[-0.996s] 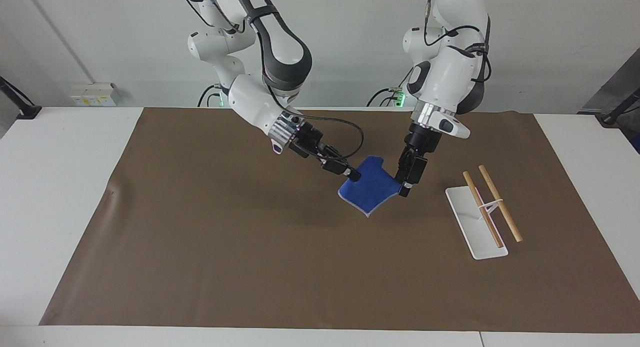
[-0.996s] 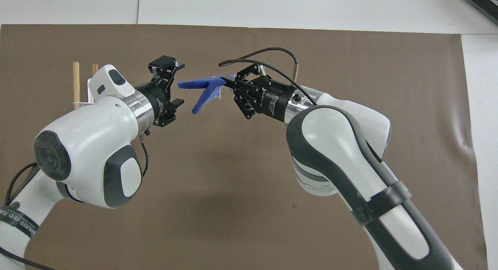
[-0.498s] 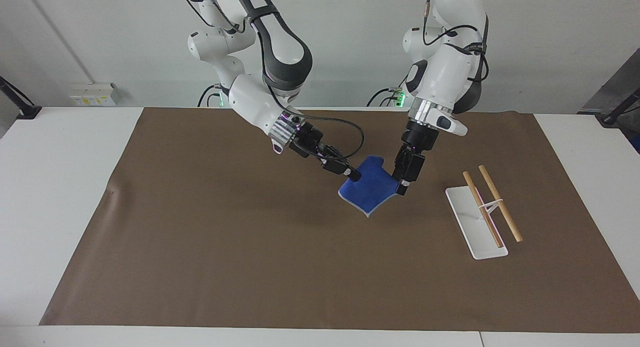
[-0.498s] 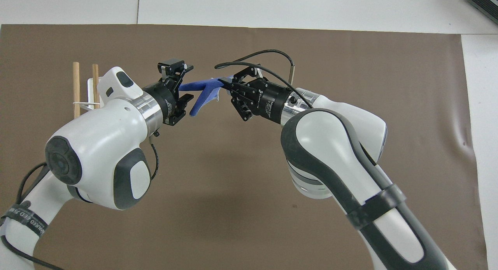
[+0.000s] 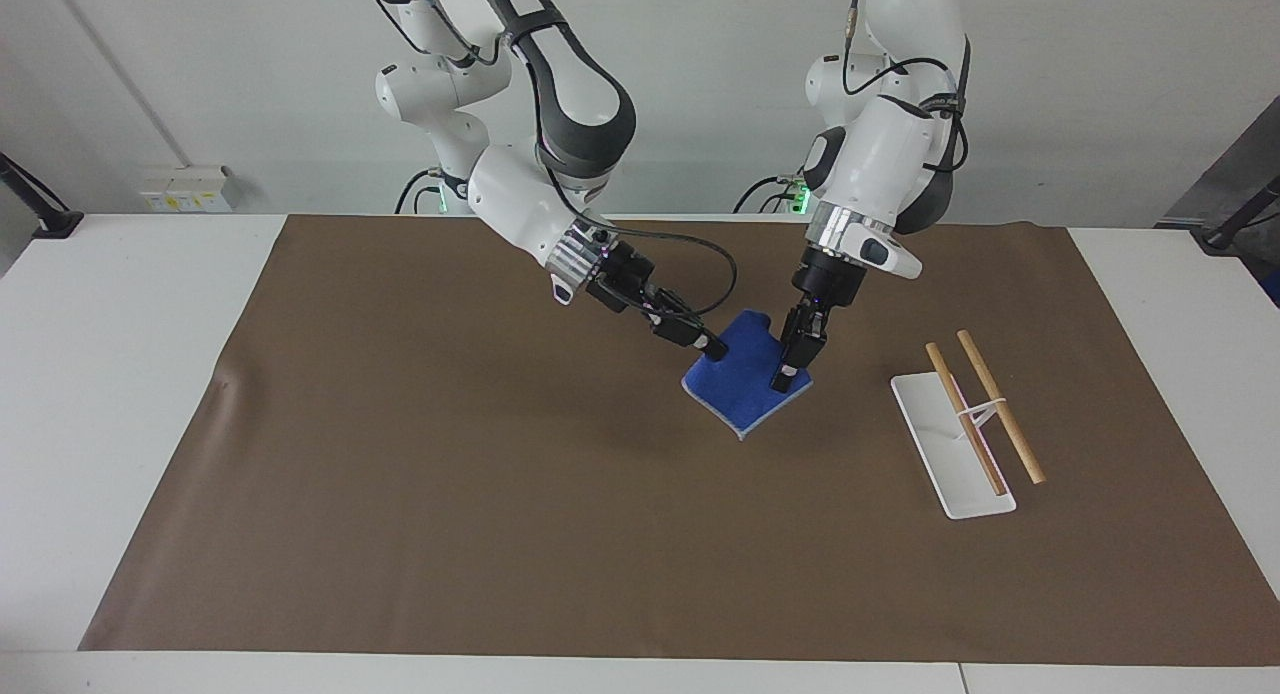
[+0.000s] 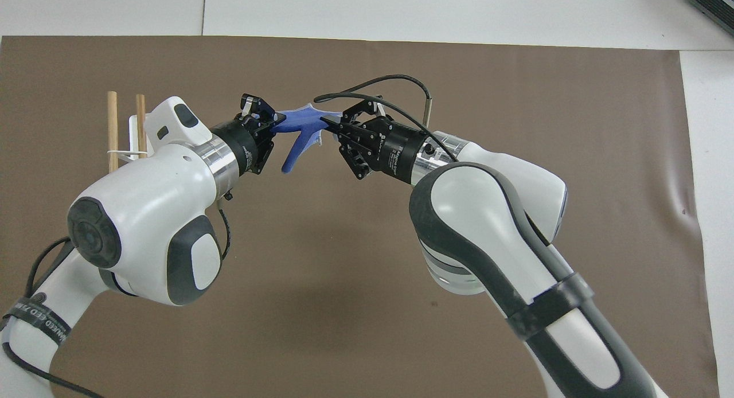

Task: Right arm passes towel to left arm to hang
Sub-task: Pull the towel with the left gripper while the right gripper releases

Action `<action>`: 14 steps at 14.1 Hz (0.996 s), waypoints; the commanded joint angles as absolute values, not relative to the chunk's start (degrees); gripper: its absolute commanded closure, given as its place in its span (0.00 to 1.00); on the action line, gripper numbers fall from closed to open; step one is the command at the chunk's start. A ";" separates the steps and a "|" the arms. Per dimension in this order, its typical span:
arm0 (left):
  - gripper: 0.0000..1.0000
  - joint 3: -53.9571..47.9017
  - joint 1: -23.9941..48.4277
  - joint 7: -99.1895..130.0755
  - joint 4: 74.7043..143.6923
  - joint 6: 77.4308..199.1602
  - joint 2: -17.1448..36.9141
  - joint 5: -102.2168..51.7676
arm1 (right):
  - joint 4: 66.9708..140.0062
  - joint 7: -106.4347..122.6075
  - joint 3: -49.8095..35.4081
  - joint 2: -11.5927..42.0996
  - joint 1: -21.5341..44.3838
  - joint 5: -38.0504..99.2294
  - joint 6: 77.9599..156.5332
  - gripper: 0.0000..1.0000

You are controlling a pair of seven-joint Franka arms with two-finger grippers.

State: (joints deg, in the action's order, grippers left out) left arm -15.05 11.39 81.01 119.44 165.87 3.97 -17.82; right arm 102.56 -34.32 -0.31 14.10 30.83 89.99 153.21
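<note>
The small bright blue cloth towel hung in the air over the brown table mat, stretched between both grippers. The black two-finger right gripper pinched one edge; the black left gripper had closed on the other.

The towel is soft, matt blue cloth with a paler edging. Both arms have glossy white plastic shells with bright metal wrist rings; their grippers are matt black. The mat looks like smooth matt brown paper. The rack pairs bare wooden rods with a smooth white base.
</note>
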 commanded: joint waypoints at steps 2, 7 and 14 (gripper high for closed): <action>1.00 -14.33 10.02 77.44 118.48 166.11 4.75 -18.90 | 103.09 -27.46 -0.44 14.24 30.50 89.65 154.42 0.16; 1.00 -9.15 9.41 73.93 118.91 165.94 4.75 -18.81 | 108.71 -9.87 0.17 13.97 29.36 79.23 160.75 0.00; 1.00 2.27 8.09 72.51 122.07 165.85 4.13 -18.90 | 111.71 -5.27 0.35 13.89 17.60 34.52 154.98 0.00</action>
State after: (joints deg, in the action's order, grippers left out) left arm -0.16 8.17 73.78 120.29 165.77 4.79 -17.84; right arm 110.95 -6.95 0.68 14.56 20.21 44.18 158.24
